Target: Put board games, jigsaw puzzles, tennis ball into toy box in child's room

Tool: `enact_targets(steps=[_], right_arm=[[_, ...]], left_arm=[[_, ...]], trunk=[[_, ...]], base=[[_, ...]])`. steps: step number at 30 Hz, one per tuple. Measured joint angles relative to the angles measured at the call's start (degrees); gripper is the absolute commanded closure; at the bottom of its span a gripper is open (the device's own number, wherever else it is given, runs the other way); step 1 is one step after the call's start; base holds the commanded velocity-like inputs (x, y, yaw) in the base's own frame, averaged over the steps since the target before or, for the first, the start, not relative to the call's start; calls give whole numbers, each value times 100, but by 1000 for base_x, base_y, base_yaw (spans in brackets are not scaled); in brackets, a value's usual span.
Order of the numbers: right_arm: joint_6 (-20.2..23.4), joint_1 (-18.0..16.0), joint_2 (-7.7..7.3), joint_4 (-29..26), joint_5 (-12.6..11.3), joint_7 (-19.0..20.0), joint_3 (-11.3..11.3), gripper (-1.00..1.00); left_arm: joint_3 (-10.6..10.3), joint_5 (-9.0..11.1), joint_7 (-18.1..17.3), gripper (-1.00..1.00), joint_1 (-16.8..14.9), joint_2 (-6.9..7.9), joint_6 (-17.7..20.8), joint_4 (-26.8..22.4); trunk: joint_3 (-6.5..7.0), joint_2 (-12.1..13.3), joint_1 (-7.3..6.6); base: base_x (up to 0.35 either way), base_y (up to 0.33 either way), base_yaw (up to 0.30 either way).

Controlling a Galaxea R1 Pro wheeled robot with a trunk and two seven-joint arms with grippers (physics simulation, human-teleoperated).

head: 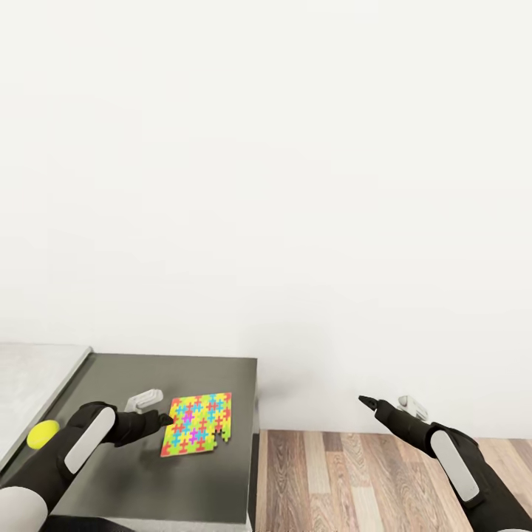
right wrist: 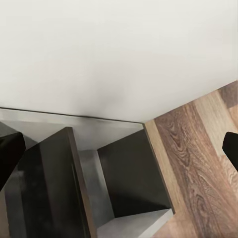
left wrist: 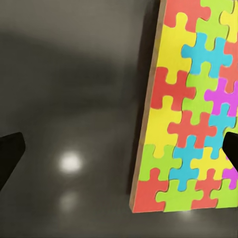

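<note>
We see the dark desk [head: 133,488] against the white wall [head: 295,185]. One jigsaw puzzle [head: 197,423] lies flat on it, our left gripper [head: 164,420] at the puzzle's edge, jaws spread. The tennis ball [head: 42,434] sits beside our left arm. Our right gripper [head: 363,400] hangs over the wood floor [head: 355,480], jaws apart.

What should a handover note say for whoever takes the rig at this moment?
Left pincer: open, at the near edge of the jigsaw puzzle, nothing held.
Right pincer: over the wood floor, holding nothing; open in its wrist view.
The puzzle lies flat on the table's dark section; the tennis ball sits on the table beside the left arm.
Done: nothing visibly stowed.
Left: grasp this puzzle, then the ball, and carry them to the toy box.
</note>
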Motion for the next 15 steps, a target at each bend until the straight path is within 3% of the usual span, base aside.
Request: enact_targets(steps=[7, 15], right_arm=[[-127, 6, -13, -2, -3, 12, -12, -100], [-168, 9, -16, -3, -3, 15, -9, -100]], left_arm=[[-2, 5, -2, -100, 0, -8, 0, -42], [-25, 5, -1, -100, 0, -11, -1, -218]], trunk=[[-19, 0, 0], [-22, 1, -1]], base=[[0, -14, 13], [0, -167, 2]])
